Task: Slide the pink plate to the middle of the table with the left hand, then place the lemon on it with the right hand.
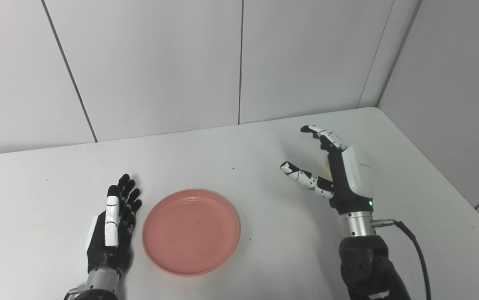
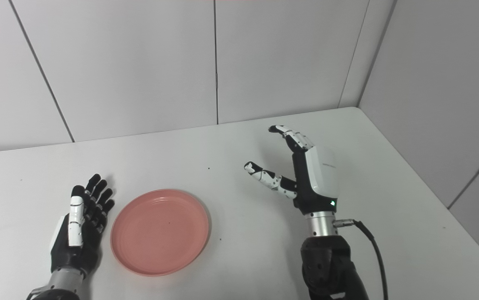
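Round pink plastic plate [image 1: 191, 231] lies near table centre; left hand [image 1: 112, 225], fingers extended, beside it; right hand [image 1: 331, 171], fingers partly curled, empty. Lemon barely visible, not yet placed.

Clearance check: white table [image 1: 264, 137]
Pink plate [image 1: 191, 231] lies just beside the left hand [image 1: 112, 227]; bare surface separates it from the partly closed right hand [image 1: 339, 171]; walls bound the far and right edges.
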You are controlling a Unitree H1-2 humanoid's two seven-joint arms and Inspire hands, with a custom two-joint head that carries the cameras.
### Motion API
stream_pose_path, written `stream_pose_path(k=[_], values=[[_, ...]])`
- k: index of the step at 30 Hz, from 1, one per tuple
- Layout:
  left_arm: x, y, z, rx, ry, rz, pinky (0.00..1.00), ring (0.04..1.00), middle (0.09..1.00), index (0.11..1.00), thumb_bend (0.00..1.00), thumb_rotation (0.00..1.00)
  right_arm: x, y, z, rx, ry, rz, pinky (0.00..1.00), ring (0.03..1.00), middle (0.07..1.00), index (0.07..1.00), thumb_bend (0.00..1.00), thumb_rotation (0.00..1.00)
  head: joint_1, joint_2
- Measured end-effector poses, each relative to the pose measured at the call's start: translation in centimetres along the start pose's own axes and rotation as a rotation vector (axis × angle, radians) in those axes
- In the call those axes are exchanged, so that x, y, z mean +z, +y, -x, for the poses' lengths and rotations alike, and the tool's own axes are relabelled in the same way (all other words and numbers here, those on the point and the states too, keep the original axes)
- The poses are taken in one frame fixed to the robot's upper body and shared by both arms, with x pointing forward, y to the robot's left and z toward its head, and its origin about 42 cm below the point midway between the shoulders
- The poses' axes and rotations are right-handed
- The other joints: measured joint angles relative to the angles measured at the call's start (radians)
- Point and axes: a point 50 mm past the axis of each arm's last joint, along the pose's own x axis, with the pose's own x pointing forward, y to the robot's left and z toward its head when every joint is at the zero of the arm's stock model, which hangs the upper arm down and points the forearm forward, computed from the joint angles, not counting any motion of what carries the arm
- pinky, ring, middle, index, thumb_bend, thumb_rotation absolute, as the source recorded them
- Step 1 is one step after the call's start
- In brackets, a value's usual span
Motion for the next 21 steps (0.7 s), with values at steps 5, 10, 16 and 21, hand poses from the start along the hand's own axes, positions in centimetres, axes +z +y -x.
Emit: stream_pose_path(k=[5,10,16,21], values=[[0.0,0.0,0.0,0.001,0.0,0.0,1.0,0.965,0.973,0.944,0.6,0.93,-0.9,-1.1,-1.0,-0.007,-0.055,0.14,0.68,0.706,0.718,0.689,0.78,0.86,0.0,-0.002],[0.0,0.0,0.0,0.002,0.0,0.001,1.0,0.954,0.966,0.938,0.6,0.94,-1.5,-1.9,-2.2,-0.013,-0.09,0.244,0.76,0.731,0.727,0.687,0.8,0.86,0.0,-0.002],[0.1,0.0,0.0,0.004,0.007,0.006,1.0,0.951,0.962,0.941,0.62,0.91,-2.6,-2.3,-2.9,-0.005,-0.086,0.34,0.9,0.739,0.723,0.693,0.81,0.91,0.003,-0.005],[0.1,0.1,0.0,0.008,0.01,0.009,1.0,0.949,0.959,0.933,0.6,0.92,-4.1,-2.8,-3.3,0.009,-0.08,0.419,0.88,0.732,0.718,0.691,0.81,0.92,0.006,-0.006]])
